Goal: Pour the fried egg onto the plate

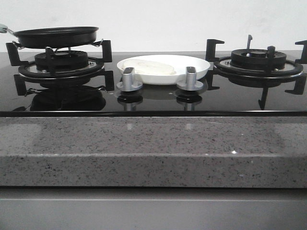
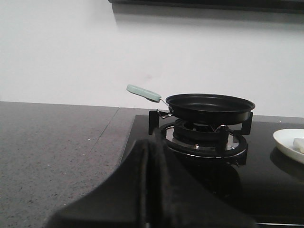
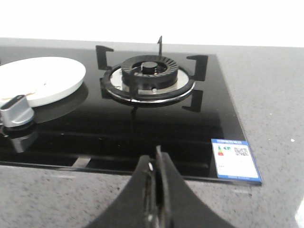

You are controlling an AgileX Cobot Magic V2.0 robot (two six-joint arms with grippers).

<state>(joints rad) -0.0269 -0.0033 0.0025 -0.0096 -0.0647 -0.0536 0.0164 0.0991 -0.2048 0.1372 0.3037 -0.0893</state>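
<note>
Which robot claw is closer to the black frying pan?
Left. The left claw sits shut just in front of the frying pan; the right claw faces the other burner, pan nowhere in view.

Black frying pan (image 1: 56, 36) on left burner (image 1: 61, 64), two silver knobs (image 1: 128, 79), bare right burner (image 1: 258, 61)

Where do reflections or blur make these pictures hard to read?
Front view: the glossy black hob mirrors the knobs and the frying pan. Left wrist view: the left tool is a dark, featureless mass, the plate cut off. Right wrist view: the right tool looks blurred, the sticker unreadable.
</note>
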